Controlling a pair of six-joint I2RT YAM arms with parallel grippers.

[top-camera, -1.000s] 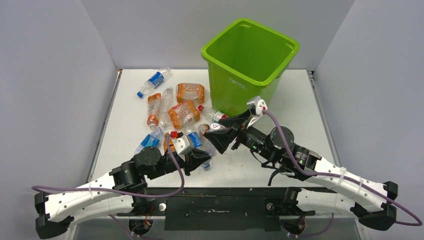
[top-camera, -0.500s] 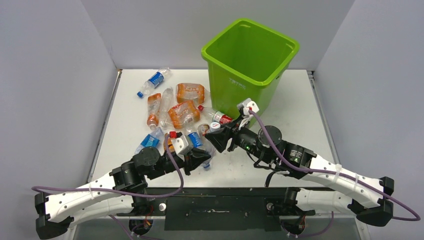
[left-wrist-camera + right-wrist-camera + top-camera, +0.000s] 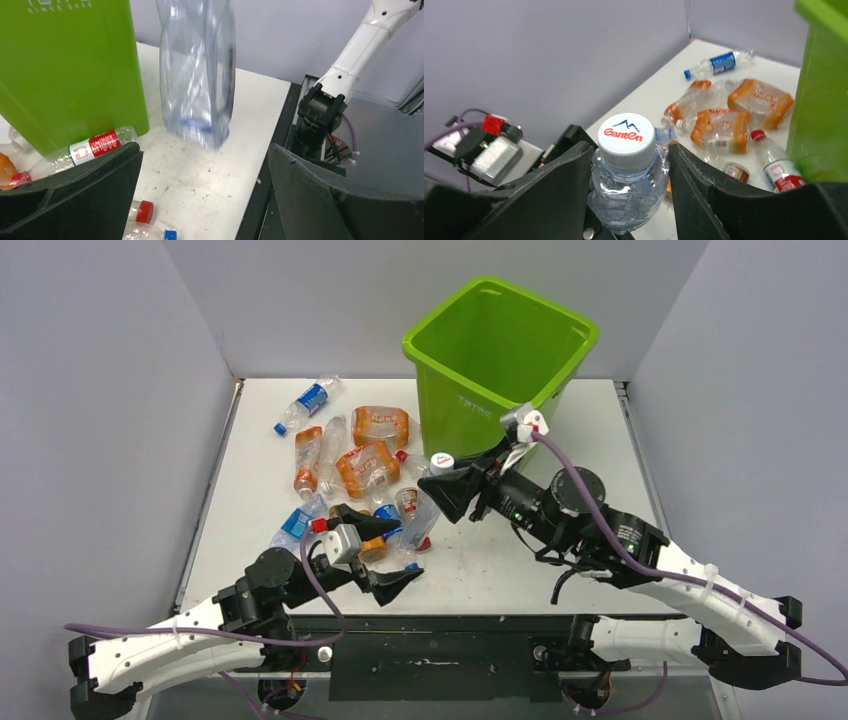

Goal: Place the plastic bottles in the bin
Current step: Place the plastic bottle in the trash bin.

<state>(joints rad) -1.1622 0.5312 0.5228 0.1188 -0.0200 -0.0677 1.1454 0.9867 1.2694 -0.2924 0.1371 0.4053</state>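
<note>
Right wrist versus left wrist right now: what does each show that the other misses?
Only the right wrist: the held bottle with its white Ganten cap, clamped between the right jaws, and the orange-labelled bottles beyond. Only the left wrist: that bottle's crushed lower body hanging down, and the left jaws wide apart with nothing between them. Both: the green bin and the red-labelled bottle lying at its foot.

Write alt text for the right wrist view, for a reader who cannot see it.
The right gripper clamps a crushed clear bottle, its white Ganten cap facing the camera. Behind it, more crushed bottles with orange, red and blue labels lie on the white table, beside the wall of the green bin at the right edge.
</note>
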